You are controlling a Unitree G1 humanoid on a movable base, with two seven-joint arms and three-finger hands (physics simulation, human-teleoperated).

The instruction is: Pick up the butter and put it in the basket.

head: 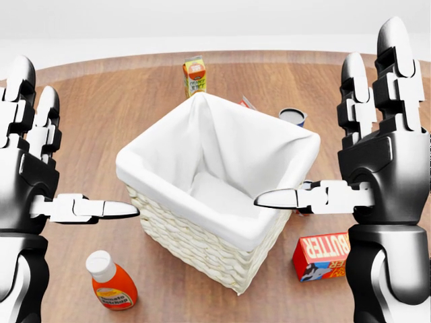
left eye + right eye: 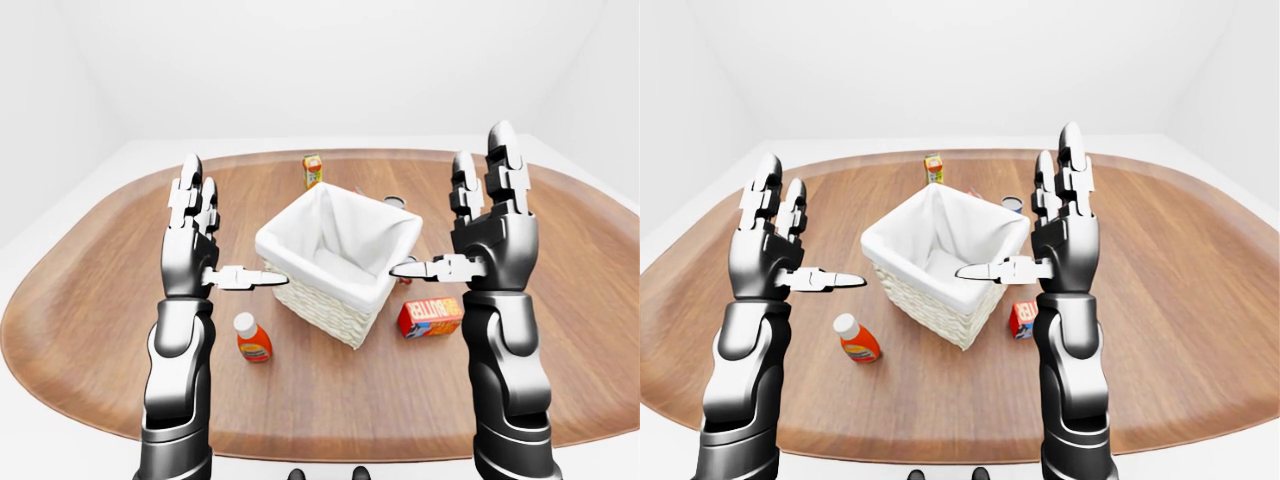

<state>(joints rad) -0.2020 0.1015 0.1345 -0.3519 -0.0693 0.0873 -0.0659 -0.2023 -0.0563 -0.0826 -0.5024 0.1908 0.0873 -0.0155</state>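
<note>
The butter [image 1: 322,256], a red and orange box with white lettering, lies on the wooden table at the lower right of the head view, just right of the basket's near corner. The wicker basket [image 1: 196,247] with a white cloth liner stands mid-table, and nothing shows inside it. My right hand [image 1: 316,124] is held up open above the butter, palm inward and thumb pointing left over the basket's rim, touching nothing. My left hand [image 1: 84,145] is raised open at the left in the same pose, holding nothing.
A ketchup bottle [image 1: 111,284] lies left of the basket, below my left thumb. A juice carton [image 1: 194,75] and a can [image 1: 292,116] stand beyond the basket. The oval table's edge [image 2: 330,440] runs close to my body.
</note>
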